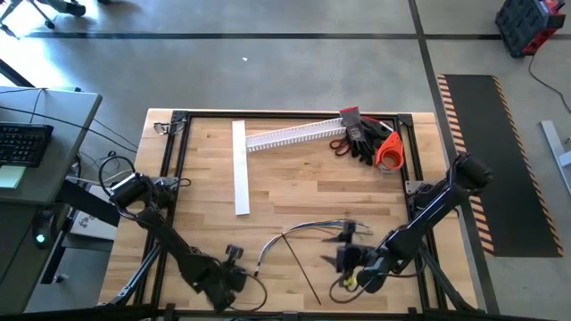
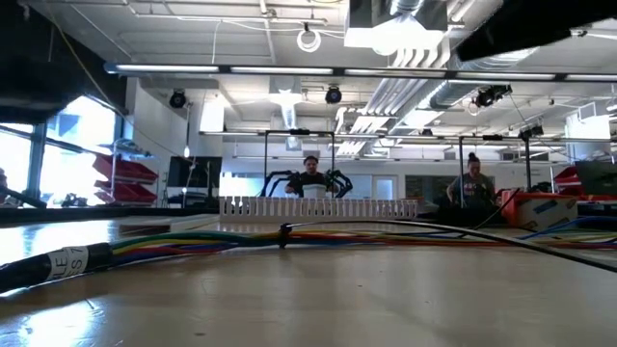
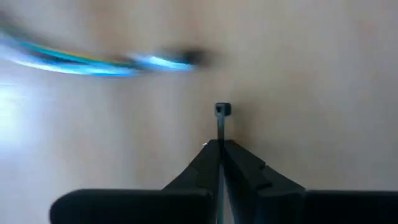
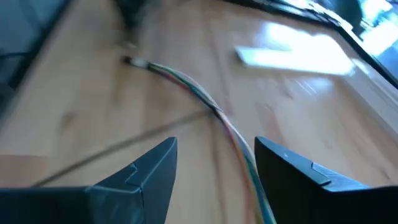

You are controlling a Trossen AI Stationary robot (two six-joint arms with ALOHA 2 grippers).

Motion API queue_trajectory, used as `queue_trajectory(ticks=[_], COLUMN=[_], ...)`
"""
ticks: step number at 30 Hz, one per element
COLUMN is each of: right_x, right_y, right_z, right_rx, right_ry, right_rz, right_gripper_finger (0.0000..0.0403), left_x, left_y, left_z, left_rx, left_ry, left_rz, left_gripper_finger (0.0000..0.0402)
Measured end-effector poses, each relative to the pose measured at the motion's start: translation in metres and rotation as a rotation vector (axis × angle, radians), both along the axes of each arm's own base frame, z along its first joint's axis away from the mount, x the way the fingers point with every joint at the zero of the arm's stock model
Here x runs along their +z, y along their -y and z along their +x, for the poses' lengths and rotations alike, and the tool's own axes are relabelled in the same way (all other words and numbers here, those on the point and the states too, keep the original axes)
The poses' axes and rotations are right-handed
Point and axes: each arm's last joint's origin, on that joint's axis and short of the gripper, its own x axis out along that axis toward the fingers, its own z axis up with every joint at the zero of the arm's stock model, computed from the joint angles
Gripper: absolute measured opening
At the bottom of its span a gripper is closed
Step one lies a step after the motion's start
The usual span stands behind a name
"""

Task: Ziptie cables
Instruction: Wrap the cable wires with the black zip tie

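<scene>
The cables lie in a thin curving bundle on the wooden table's near middle; the low view shows them as coloured wires. A black ziptie is looped round them, its long straight tail sticking out. My left gripper is at the near edge, left of the cables, and is shut on another ziptie. My right gripper is open at the cables' right end. Its fingers are well above the cables. One ziptie is already round them. My left gripper pinches a black ziptie between its two shut fingers. The strip lies along the fingers, and its short head end sticks straight out past the fingertips over the table. The fingers hide the rest of the strip.
A white slotted channel, black gloves with red-handled tools and an orange item lie at the far right. A flat white strip lies far left of middle. A black frame rail rims the table. People stand in the room beyond.
</scene>
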Motion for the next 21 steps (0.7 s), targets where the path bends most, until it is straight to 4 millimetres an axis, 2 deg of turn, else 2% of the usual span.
queue_trajectory(ticks=[5, 10, 16, 19, 21], right_x=[-0.011, -0.029, -0.035, -0.035, -0.035], right_y=[-0.004, 0.005, 0.017, 0.017, 0.017], right_z=[0.025, 0.048, 0.056, 0.056, 0.056], right_rx=[0.163, 0.229, 0.198, 0.194, 0.202], right_ry=[0.022, 0.015, -0.023, -0.022, -0.023], right_rz=[0.007, -0.011, 0.036, 0.043, 0.030], right_gripper_finger=[0.0199, 0.0199, 0.0199, 0.0199, 0.0199], left_x=[0.026, 0.042, 0.036, 0.031, 0.028], left_y=[-0.019, -0.031, -0.052, -0.067, -0.076], left_z=[0.014, 0.030, 0.035, 0.044, 0.052], left_rx=[0.037, 0.007, 0.052, 0.055, 0.031], left_ry=[0.159, 0.249, 0.141, 0.110, 0.113], left_rz=[0.093, 0.101, 0.143, 0.156, 0.098], left_gripper_finger=[0.0000, 0.0000, 0.0011, 0.0037, 0.0060])
